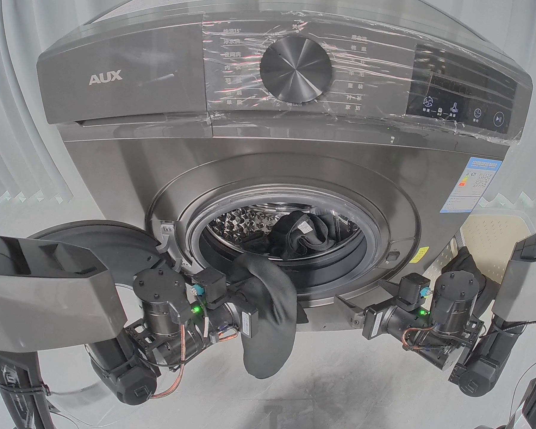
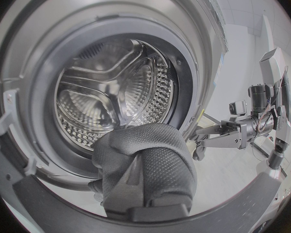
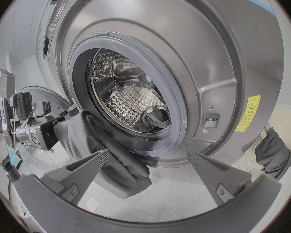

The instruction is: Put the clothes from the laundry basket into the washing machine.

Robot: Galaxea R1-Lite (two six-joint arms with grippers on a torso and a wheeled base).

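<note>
The washing machine (image 1: 292,168) stands with its round door (image 1: 95,245) swung open to the left. My left gripper (image 1: 247,308) is at the drum's lower lip, shut on a dark grey garment (image 1: 271,323) that drapes over its fingers and hangs down in front of the opening. In the left wrist view this garment (image 2: 148,165) covers the fingers. A second dark garment (image 1: 298,233) lies inside the drum (image 3: 126,97). My right gripper (image 1: 348,314) is open and holds nothing, low at the right of the opening. The cream laundry basket (image 1: 497,236) is at the right, with a dark cloth (image 3: 273,152) over its rim.
The open door takes up the space beside the left arm. Light grey floor (image 1: 339,382) runs below the machine's front. A white curtain (image 1: 18,120) hangs behind the machine on both sides.
</note>
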